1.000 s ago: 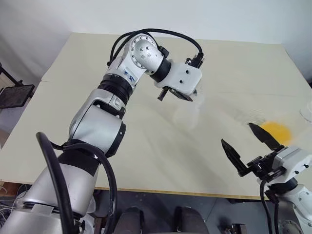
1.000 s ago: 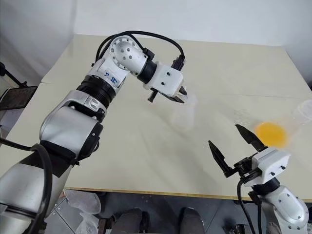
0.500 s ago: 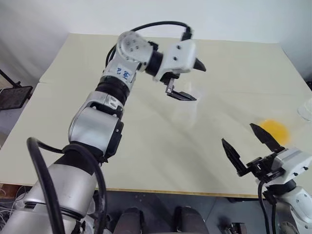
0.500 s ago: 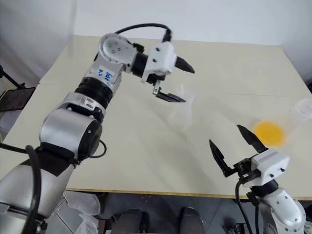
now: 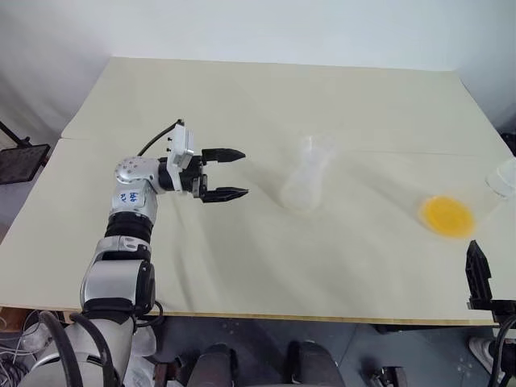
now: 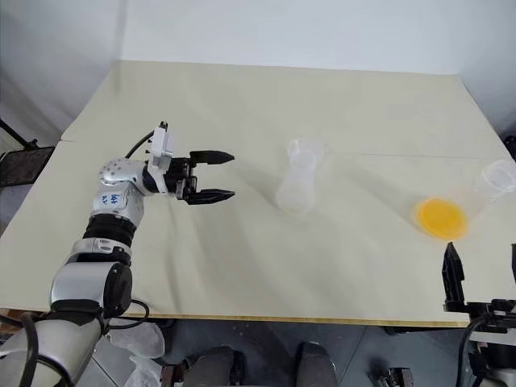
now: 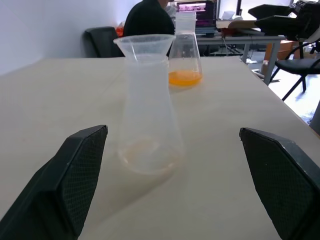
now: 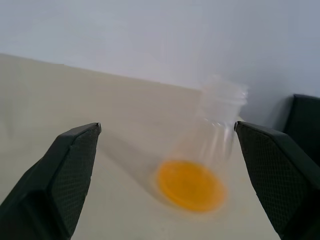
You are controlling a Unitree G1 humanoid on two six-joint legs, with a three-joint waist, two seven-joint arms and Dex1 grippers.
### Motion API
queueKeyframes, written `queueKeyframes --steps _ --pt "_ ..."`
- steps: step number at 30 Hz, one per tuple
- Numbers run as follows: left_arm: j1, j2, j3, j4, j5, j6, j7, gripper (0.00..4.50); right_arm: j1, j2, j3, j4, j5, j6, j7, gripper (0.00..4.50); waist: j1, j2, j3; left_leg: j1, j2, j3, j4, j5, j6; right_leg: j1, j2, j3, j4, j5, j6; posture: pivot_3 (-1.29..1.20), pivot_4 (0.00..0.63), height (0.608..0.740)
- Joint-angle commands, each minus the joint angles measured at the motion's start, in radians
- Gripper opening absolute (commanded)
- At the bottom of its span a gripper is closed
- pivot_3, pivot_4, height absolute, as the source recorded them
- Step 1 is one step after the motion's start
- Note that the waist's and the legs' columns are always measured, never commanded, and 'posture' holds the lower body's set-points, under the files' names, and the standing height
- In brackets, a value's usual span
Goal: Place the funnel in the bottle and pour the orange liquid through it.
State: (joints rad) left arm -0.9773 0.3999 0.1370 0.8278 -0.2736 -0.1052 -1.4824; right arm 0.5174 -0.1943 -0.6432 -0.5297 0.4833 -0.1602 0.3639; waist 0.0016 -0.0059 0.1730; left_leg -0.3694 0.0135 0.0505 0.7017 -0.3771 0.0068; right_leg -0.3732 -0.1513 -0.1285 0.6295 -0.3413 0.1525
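The frosted bottle stands upright mid-table, with the clear funnel sitting in its mouth; its wide rim tops the neck. My left gripper is open and level, a short way left of the bottle and pointing at it, holding nothing. The orange liquid pools in a clear flask toward the table's right side. At the table's front right corner my right gripper is open and empty, short of that flask and facing it.
The cream table has its front edge close to my right gripper. Beyond its right side sit a person in a dark top, desks and a chair. A black stand is left of the table.
My left gripper opened over the bottle, left the funnel in its mouth and drew back left and down. The right gripper pulled back toward the table's front right corner.
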Motion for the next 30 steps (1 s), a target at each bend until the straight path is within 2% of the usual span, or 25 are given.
queueKeyframes --steps 1,6,13,19,30 --pt "0.03 0.004 -0.002 -0.13 -0.06 0.081 0.001 4.49 -0.016 -0.03 -0.049 0.011 -0.007 0.02 -0.053 4.5 -0.003 0.001 0.0 0.0 0.0 0.0 0.0 0.0 0.0 0.0 0.0 0.001 0.0 0.0 0.0 0.0 0.15 0.74" --pt "0.094 -0.005 -0.009 -0.236 -0.085 0.145 0.047 4.49 -0.075 -0.11 -0.067 0.009 0.064 0.143 -0.095 4.5 -0.008 0.005 -0.003 0.003 0.001 0.0 -0.001 0.0 0.0 0.0 0.001 0.003 0.0 0.0 0.0 0.0 0.15 0.74" --pt "0.134 -0.013 -0.033 -0.309 -0.097 0.171 0.073 4.49 -0.252 -0.268 -0.113 0.166 0.167 0.325 -0.126 4.5 -0.003 0.006 -0.003 0.003 0.0 0.002 -0.001 0.0 0.0 0.0 0.001 0.006 0.001 0.0 0.0 0.0 0.15 0.74" --pt "0.156 -0.008 -0.046 -0.362 -0.114 0.201 0.087 4.49 -0.391 -0.387 -0.109 0.308 0.216 0.405 -0.049 4.5 -0.004 0.006 -0.003 0.002 0.0 0.003 -0.001 0.0 0.0 0.0 0.001 0.006 0.001 0.0 0.0 0.0 0.15 0.74" --pt "0.173 -0.013 -0.055 -0.405 -0.137 0.223 0.117 4.49 -0.629 -0.489 -0.057 0.573 0.199 0.434 0.087 4.5 -0.005 0.005 -0.003 0.002 0.0 0.004 -0.001 0.0 0.0 -0.001 0.0 0.006 0.0 0.0 0.0 0.0 0.15 0.74"
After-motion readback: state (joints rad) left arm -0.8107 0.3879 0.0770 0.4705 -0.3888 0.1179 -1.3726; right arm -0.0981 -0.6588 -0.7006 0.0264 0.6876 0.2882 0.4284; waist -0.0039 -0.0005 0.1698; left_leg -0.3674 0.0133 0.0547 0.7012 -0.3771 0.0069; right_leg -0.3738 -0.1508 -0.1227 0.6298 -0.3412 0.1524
